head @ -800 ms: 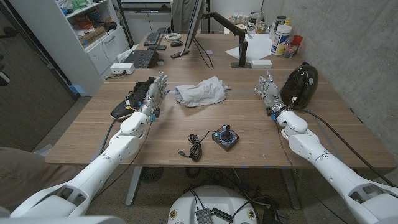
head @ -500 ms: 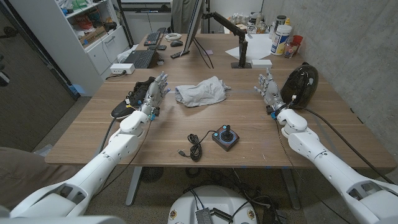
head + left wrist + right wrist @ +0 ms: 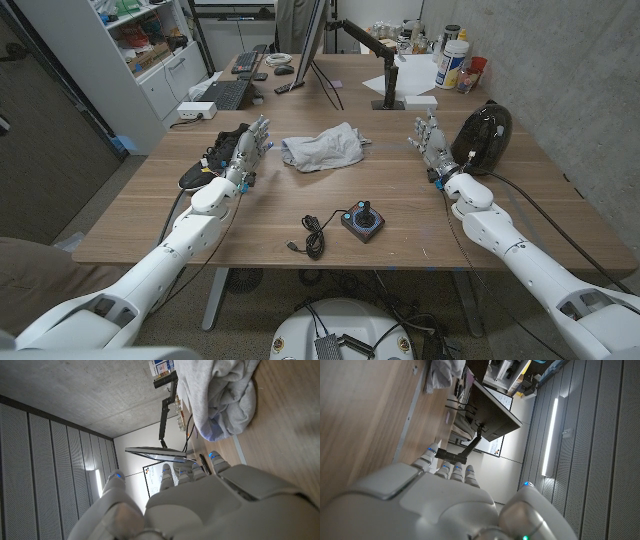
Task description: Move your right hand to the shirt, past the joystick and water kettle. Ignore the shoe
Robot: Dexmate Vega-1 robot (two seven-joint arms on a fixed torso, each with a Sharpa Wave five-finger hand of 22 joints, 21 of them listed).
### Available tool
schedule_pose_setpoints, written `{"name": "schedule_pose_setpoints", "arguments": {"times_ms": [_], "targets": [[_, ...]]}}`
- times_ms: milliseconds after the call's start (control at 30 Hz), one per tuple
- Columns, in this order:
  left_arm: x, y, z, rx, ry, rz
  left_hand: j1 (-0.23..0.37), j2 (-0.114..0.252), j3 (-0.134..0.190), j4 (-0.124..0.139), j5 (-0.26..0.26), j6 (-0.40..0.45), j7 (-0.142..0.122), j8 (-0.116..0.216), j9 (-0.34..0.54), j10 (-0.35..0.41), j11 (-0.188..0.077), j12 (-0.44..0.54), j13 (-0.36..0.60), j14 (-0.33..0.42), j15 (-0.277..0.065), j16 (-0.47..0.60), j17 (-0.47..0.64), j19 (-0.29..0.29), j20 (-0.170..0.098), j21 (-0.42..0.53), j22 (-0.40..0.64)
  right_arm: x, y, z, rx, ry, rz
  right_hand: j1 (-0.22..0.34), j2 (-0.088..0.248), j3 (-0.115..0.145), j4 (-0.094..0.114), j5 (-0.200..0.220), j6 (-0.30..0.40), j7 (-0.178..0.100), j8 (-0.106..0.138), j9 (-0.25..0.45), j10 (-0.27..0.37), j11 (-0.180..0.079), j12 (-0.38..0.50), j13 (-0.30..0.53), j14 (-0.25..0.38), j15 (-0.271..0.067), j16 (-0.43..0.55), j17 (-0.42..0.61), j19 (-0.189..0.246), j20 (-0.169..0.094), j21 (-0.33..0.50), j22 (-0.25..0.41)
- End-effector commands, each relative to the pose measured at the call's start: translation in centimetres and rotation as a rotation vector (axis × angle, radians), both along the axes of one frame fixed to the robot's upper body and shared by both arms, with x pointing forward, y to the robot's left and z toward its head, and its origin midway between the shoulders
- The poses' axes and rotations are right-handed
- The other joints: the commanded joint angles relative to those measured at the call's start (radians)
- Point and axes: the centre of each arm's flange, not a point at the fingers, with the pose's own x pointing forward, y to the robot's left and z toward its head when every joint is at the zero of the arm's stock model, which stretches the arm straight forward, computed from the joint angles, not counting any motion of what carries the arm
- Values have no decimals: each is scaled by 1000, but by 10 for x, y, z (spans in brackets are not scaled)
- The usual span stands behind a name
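The right hand [image 3: 432,143] hovers empty, fingers apart, just beside the black water kettle [image 3: 483,137], well apart from the grey shirt [image 3: 322,147]; the joystick [image 3: 364,220] sits nearer on the desk [image 3: 150,215].

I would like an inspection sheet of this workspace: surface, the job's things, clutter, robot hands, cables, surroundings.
Surface: wooden table, a second table joined behind it.
Job's things: grey shirt crumpled at centre; joystick near the front edge; dark kettle at the right.
Clutter: black shoe at the left.
Robot hands: left robot hand raised beside the shoe, fingers apart, holding nothing; right robot hand raised next to the kettle, fingers apart, holding nothing.
Cables: joystick cable coiled beside it.
Surroundings: keyboards, monitor arm, bottles, shelving, concrete wall.
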Motion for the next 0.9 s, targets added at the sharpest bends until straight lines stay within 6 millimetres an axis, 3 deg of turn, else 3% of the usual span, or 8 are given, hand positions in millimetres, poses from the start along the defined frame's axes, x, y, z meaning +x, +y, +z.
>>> {"name": "schedule_pose_setpoints", "arguments": {"times_ms": [33, 567, 733, 900], "targets": [[-8, 4, 0, -8, -20, 1, 13, 4, 7, -3, 3, 5, -8, 5, 3, -4, 4, 3, 5, -9, -4, 4, 4, -1, 11, 7, 3, -5, 5, 7, -37, -32, -10, 6, 0, 2, 2, 6, -7, -1, 5, 4, -8, -2, 6, 3, -11, 0, 5, 0, 3, 6, -4, 5], [-13, 7, -1, -7, -34, 0, 14, 5, 8, -4, 3, 4, -8, 4, 3, -3, 4, 3, 5, -14, -5, 3, 4, -4, 10, 6, 3, -11, 14, 8, -126, -81, -55, 10, 2, 1, -1, 6, -9, -4, 5, 4, -12, -4, 5, 3, -25, -9, 1, -3, -1, 3, -16, 5], [-14, 9, -1, -8, -35, -1, 15, 5, 8, -5, 3, 5, -8, 5, 3, -4, 5, 2, 5, -14, -4, 3, 4, -5, 11, 6, 3, -15, 20, 13, -176, -121, -91, 18, 5, 0, -7, 6, -1, -3, 7, 4, -2, -9, 9, 2, -15, -14, 5, -7, 30, -31, -17, 6], [-14, 11, -2, -8, -36, 0, 15, 6, 8, -5, 3, 6, -8, 5, 3, -4, 3, 2, 5, -15, -5, 4, 4, -7, 11, 5, 3, -16, 23, 15, -205, -134, -105, 21, 6, 0, -9, 5, 3, -5, 9, 4, -1, -11, 10, 2, -15, -14, 5, -8, 35, -33, -19, 6]]}}
